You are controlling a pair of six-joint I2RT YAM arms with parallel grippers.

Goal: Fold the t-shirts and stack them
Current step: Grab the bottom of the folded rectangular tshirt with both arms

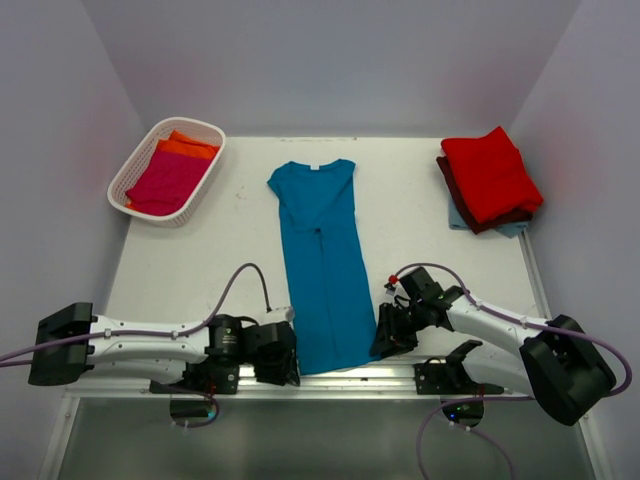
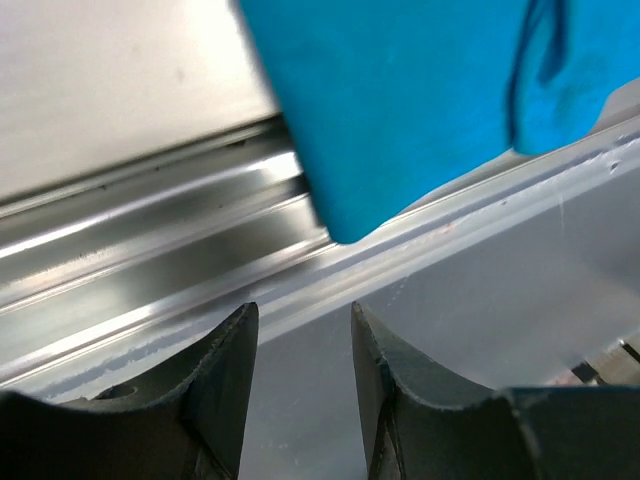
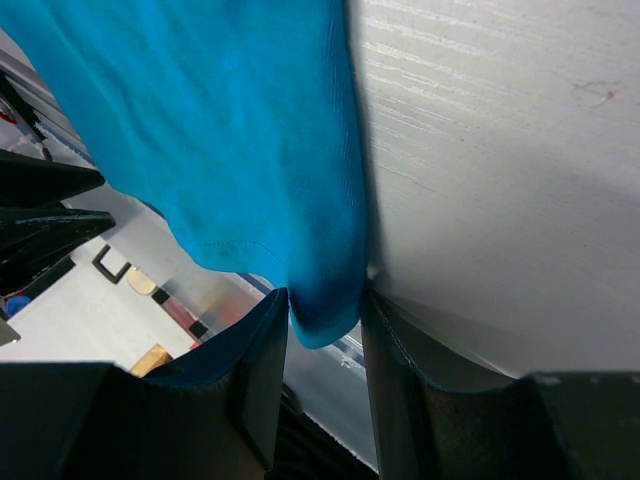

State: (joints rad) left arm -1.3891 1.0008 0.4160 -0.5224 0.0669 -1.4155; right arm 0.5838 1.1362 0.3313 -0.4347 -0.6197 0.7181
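The white counter (image 1: pixel 420 250) is carrying all items.

The teal t-shirt (image 1: pixel 322 265) is lying flat as a long narrow strip down the middle of the counter. Its collar is pointing to the far edge and its hem is reaching the near edge. Both long sides are lying folded in toward the centre line.

The white lattice basket (image 1: pixel 130 170) is sitting at the far left corner. It is holding a magenta t-shirt (image 1: pixel 165 182) on top of an orange t-shirt (image 1: pixel 185 147).

A folded stack is sitting at the far right corner. The red t-shirt (image 1: pixel 490 172) is lying on top, the maroon t-shirt (image 1: pixel 448 178) beneath it, and the light blue t-shirt (image 1: pixel 459 219) at the bottom.

My right gripper (image 3: pixel 325 305) is sitting at the near edge, at the right hem corner of the teal t-shirt. Its fingers are standing part open around that corner, and the cloth is filling the gap and touching both pads.

My left gripper (image 2: pixel 300 320) is sitting at the near edge beside the left hem corner. Its fingers are standing spread with nothing between them. The hem corner is lying just beyond the fingertips, over the metal rail (image 2: pixel 150 260) of the near edge.
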